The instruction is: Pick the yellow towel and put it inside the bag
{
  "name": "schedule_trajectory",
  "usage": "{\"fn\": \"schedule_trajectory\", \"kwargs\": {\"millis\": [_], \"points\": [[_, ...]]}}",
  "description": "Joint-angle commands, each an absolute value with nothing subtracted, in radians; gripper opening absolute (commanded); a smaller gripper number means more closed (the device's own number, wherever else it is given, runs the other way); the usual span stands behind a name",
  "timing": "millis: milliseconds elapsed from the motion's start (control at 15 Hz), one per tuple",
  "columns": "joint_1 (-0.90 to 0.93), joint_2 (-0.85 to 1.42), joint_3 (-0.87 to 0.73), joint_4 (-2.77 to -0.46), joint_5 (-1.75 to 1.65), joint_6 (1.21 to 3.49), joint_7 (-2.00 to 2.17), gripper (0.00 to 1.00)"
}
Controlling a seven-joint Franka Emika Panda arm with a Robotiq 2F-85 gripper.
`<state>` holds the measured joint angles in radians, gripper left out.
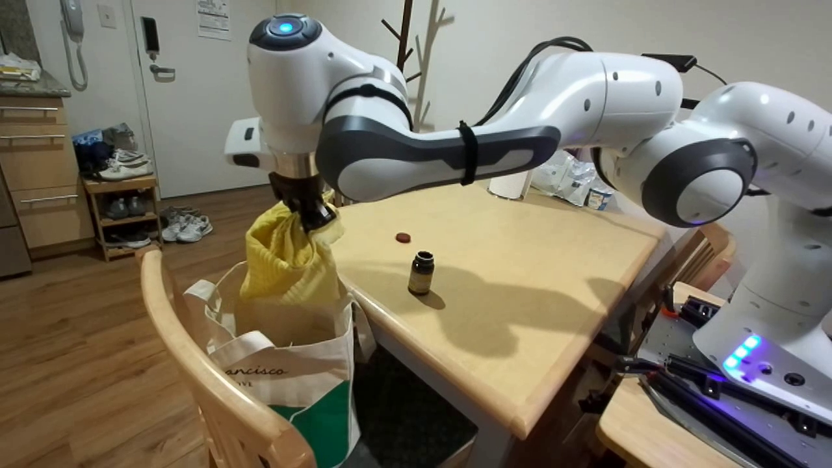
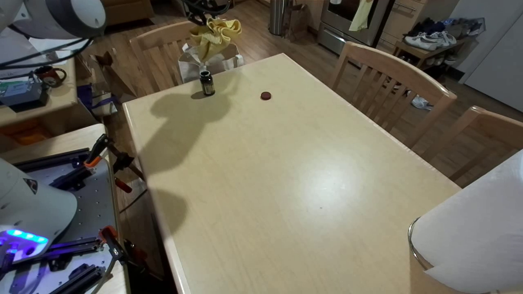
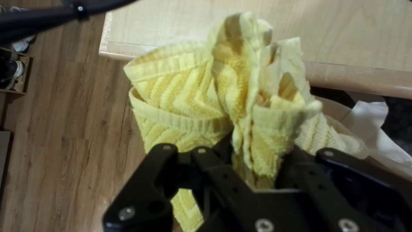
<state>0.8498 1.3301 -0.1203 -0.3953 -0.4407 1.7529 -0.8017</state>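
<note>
The yellow towel [image 1: 286, 260] is bunched up and hangs from my gripper [image 1: 316, 218]. It also shows in an exterior view [image 2: 215, 37] and in the wrist view [image 3: 193, 93]. In the wrist view the gripper [image 3: 257, 164] is shut on folds of the towel, which spread out around the fingers. The white and green cloth bag [image 1: 318, 396] stands open on a chair beside the table. The towel hangs over the bag's opening, its lower edge about level with the rim. The bag's rim shows behind the table edge [image 2: 190, 67]. The bag's inner bottom is hidden.
The wooden table [image 1: 520, 240] borders the bag. A small dark bottle [image 1: 422, 273] without a lid stands near the table edge, with a red-brown cap [image 1: 403, 238] beyond it. A chair back [image 1: 195, 364] rises close beside the bag. A paper roll [image 2: 470, 228] stands on the table.
</note>
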Motion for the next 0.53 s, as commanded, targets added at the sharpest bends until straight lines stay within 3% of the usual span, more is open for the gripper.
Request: {"fn": "schedule_trajectory", "kwargs": {"millis": [0,67,133,200,333,467], "points": [[0.855,1.279,-0.111,-0.455,-0.424,1.741,-0.813,0.05],[0.853,1.349,-0.114,-0.333,-0.413,1.690,-0.833,0.05],[0.860,1.283,-0.110,-0.456,-0.423,1.734,-0.807,0.05],[0.861,1.355,-0.118,-0.337,-0.417,1.678,-0.823,0.44],[0.871,1.287,-0.116,-0.460,-0.429,1.691,-0.799,0.50],[0.864,1.348,-0.113,-0.339,-0.408,1.606,-0.815,0.63]]}}
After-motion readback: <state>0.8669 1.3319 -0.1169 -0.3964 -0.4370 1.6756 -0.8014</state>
